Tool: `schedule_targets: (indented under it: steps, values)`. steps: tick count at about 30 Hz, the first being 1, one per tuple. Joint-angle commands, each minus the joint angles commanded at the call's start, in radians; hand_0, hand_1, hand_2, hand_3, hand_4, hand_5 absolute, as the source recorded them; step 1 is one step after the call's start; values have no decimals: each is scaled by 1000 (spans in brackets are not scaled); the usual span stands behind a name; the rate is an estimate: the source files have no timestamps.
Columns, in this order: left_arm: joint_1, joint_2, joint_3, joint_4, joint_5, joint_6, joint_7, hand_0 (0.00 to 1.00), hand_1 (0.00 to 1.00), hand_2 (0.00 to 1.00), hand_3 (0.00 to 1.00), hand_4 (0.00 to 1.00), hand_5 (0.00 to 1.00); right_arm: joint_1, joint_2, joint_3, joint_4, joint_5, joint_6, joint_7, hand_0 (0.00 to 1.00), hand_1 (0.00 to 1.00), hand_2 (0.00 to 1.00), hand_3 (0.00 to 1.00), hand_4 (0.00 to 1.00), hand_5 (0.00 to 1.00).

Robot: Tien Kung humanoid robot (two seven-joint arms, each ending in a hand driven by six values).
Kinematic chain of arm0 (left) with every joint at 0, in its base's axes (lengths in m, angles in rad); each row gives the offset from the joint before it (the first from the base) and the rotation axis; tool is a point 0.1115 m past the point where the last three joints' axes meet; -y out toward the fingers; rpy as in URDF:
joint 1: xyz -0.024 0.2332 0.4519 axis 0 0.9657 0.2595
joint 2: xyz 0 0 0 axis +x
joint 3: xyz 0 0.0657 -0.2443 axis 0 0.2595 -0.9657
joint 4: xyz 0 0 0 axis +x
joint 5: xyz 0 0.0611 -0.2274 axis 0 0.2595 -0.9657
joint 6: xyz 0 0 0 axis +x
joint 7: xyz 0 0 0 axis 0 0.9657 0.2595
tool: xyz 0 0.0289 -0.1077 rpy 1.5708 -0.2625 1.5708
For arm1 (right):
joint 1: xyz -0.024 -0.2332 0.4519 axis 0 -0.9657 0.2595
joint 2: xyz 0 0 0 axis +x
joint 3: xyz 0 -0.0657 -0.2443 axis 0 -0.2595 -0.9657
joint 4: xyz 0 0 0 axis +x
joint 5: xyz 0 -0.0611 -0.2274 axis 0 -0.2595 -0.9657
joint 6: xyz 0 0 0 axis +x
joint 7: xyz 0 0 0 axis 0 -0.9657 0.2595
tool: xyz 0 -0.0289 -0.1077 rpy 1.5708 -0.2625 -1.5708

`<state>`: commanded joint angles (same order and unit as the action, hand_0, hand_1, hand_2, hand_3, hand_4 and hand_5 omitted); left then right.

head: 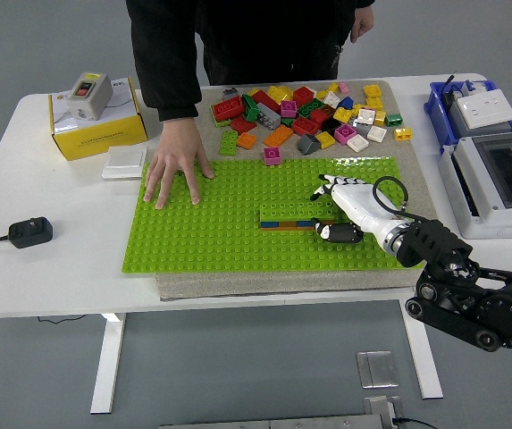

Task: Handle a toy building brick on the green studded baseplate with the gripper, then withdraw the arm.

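The right hand [343,207] lies low on the green studded baseplate [211,228] at the right end of a long green brick [293,213] that sits on the plate over a thin blue-and-orange strip — its white fingers [329,186] are curled at that end, though whether they truly grip the brick I cannot tell. Across the plate, a person's hand [175,172] presses flat on its far left corner, and a heap of loose bricks [305,114] lies beyond on the beige mat [41,277].
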<state>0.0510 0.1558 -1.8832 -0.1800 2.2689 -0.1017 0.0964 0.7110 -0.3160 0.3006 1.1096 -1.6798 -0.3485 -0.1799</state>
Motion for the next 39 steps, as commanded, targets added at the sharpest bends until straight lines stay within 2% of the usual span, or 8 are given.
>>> schedule_targets:
  steps: [1, 6, 7, 18, 28, 30, 31, 39]
  values:
    - [0, 0, 0, 0, 0, 0, 0, 646, 638, 476, 577, 155, 768, 0, 0, 1, 0, 1, 1, 0, 945, 982, 998, 776, 585, 433]
    - [-1, 0, 0, 0, 0, 0, -2, 646, 638, 476, 577, 155, 768, 0, -1, 6, 0, 9, 9, 4, 945, 982, 998, 776, 585, 433]
    - [-1, 0, -1, 0, 0, 0, -2, 646, 638, 474, 577, 154, 768, 0, -1, 7, 0, 11, 11, 5, 947, 983, 998, 867, 587, 433]
    - [2, 0, -7, 0, 0, -3, -5, 646, 637, 476, 577, 154, 768, -3, -8, 23, 14, 24, 17, 12, 946, 980, 998, 881, 606, 454]
    - [4, -2, -2, 0, 0, -6, -7, 646, 638, 473, 576, 154, 769, -11, -34, 89, 56, 132, 55, 50, 951, 981, 998, 885, 623, 473]
    - [5, -2, 1, 0, 0, -7, -8, 646, 638, 473, 576, 154, 769, -17, -45, 99, 71, 136, 52, 50, 951, 981, 998, 885, 623, 473]
    - [5, -3, 0, 0, 0, -7, -8, 646, 638, 472, 576, 154, 770, -22, -52, 104, 81, 127, 48, 45, 958, 982, 998, 886, 662, 514]
    - [8, -5, 4, 0, 0, -6, -7, 646, 639, 470, 575, 154, 770, -79, -119, 126, 179, 5, 29, 5, 960, 982, 998, 853, 660, 529]
